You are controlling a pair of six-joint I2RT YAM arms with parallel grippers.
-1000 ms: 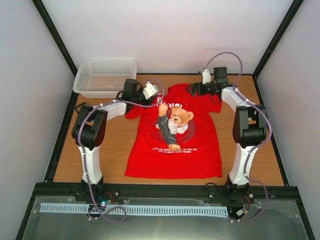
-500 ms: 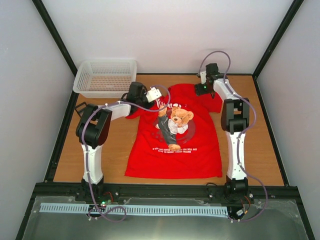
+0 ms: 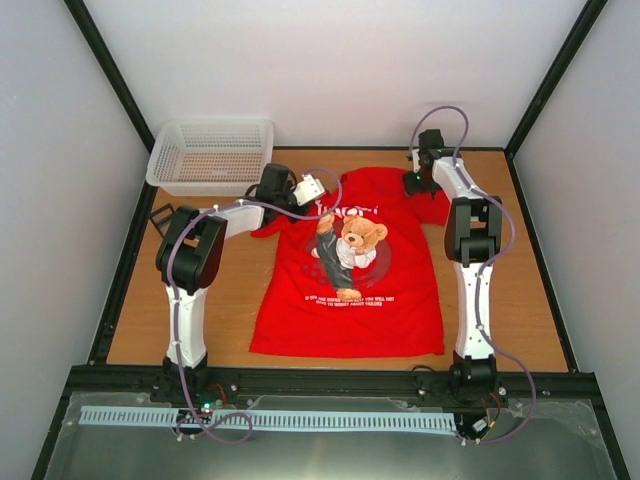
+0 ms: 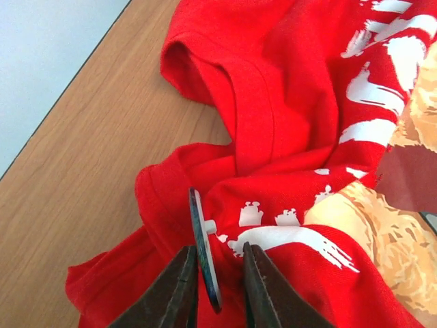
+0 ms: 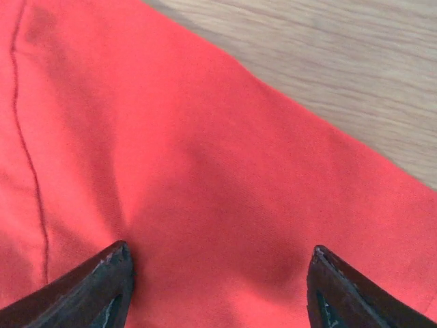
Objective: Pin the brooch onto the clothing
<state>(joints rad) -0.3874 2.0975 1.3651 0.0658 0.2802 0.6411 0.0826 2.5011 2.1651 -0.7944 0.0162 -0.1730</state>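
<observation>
The red T-shirt point(image 3: 345, 300) lies flat on the table, bear print up. Its left sleeve is bunched in the left wrist view point(image 4: 287, 89). My left gripper point(image 3: 322, 197) is at the shirt's upper left, by the white lettering. In the left wrist view it point(image 4: 218, 249) is opening around the dark-blue brooch point(image 4: 205, 253). The brooch stands edge-on just above the cloth, its white post pointing right. My right gripper point(image 3: 412, 183) hangs over the shirt's far right shoulder. In the right wrist view it point(image 5: 218, 249) is part open and empty, close above plain red cloth point(image 5: 205, 171).
A white mesh basket point(image 3: 210, 152) stands at the back left of the wooden table point(image 3: 505, 300). Black frame rails run along the table's sides. Bare wood shows past the shirt's edge in the right wrist view point(image 5: 341, 68) and left of the sleeve point(image 4: 89, 171).
My right arm has swung from reaching left over the collar to standing upright over the right shoulder. My left gripper has moved slightly down with the brooch.
</observation>
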